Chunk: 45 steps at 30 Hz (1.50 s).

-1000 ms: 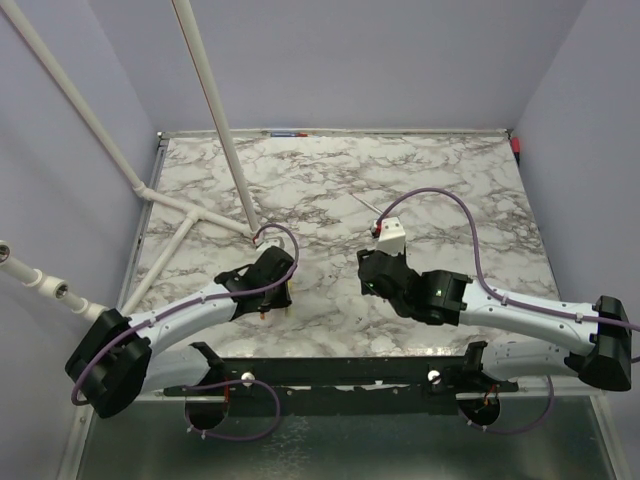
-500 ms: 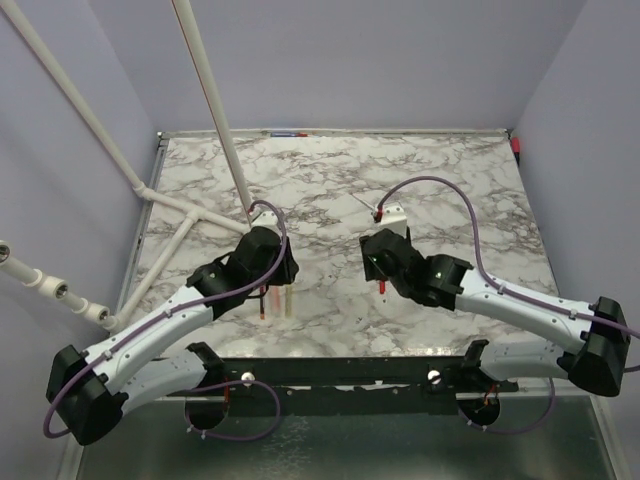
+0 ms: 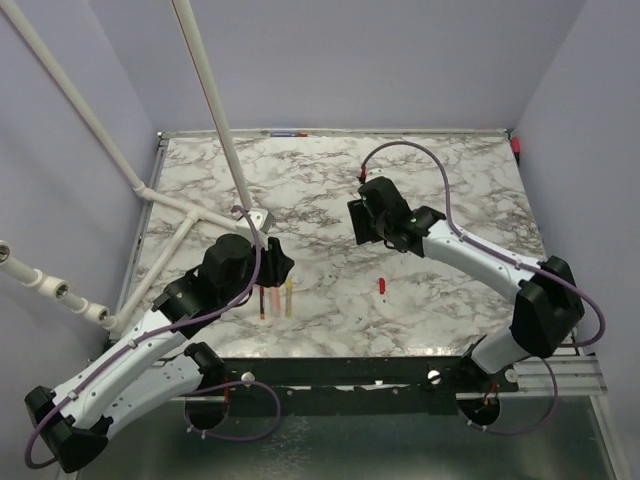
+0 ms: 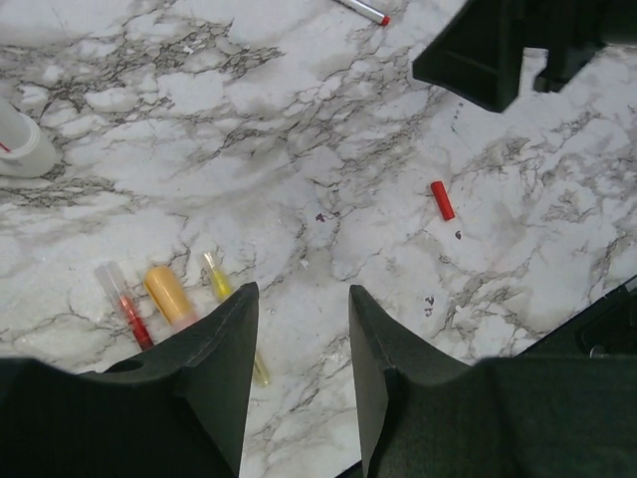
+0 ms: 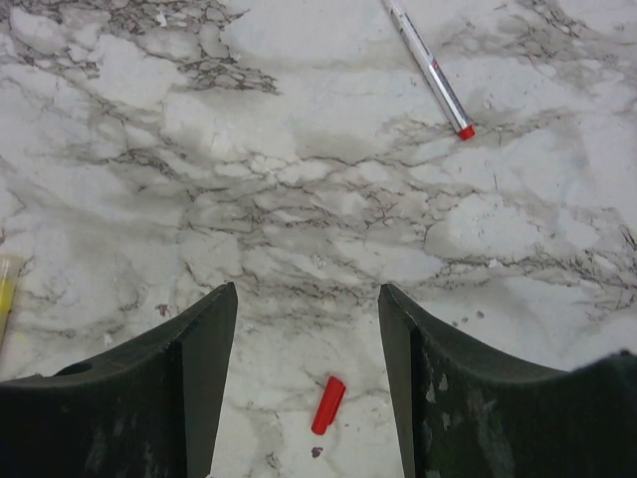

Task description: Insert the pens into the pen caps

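Partly hidden: red pen (image 4: 124, 306), orange pen (image 4: 169, 295) and yellow pen (image 4: 221, 289) lie side by side under the left gripper (image 4: 299, 329), each partly behind its spread, empty fingers. Red pen cap (image 3: 382, 286) lies alone on the marble table (image 3: 450, 170), long axis near-to-far; the grey pen (image 5: 430, 68) slants beyond it. Right gripper (image 5: 309, 299), fingers apart and empty, has drawn back off the cap since half a second ago.

White arms (image 3: 480, 262), purple cables (image 3: 400, 144)
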{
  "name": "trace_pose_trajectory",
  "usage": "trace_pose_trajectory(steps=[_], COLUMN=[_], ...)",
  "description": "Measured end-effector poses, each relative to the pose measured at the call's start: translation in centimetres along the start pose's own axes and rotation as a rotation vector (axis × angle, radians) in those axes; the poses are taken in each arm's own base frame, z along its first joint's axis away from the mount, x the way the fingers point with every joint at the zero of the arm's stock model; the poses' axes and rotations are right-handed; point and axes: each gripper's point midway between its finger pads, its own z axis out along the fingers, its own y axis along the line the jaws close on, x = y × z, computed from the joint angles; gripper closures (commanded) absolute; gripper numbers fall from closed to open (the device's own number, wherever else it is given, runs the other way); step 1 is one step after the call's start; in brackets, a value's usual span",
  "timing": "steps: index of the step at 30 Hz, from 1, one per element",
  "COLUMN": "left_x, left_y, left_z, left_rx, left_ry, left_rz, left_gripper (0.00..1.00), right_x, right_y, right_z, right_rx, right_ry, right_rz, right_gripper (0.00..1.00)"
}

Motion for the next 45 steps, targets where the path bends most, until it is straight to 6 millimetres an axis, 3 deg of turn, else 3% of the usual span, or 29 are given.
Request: trace_pose_trajectory(steps=[5,20,26,34,45], left_x=[-1.0,-1.1,-1.7,-2.0,-1.7], left_y=[-0.5,-0.9,-1.1,-1.1,-1.1], left_z=[-1.3,-2.0,-2.8,-3.1,-3.0], left_rx=[0.043,0.08,0.096,0.102,0.101], left_ry=[-0.054,-0.075,-0.111,-0.127,-0.123], left_rz=[0.016,0.028,0.024,0.022,0.022], left_gripper=[0.43,0.35,0.35,0.35,0.35], right_x=[-1.4,-4.3,-4.8,-5.8,-3.0], right_y=[-0.5,-5.2,-5.7,-5.1,-4.7], right_z=[3.2,12.7,15.8,18.7,20.9], right_rx=[-0.015,-0.018,-0.043,-0.078,-0.095], right_ry=[0.041,0.126,0.152,0.16,0.227], right_rz=[-0.003,0.049,0.054,0.036,0.025], right_gripper=[0.37,0.4,0.42,0.47,0.54])
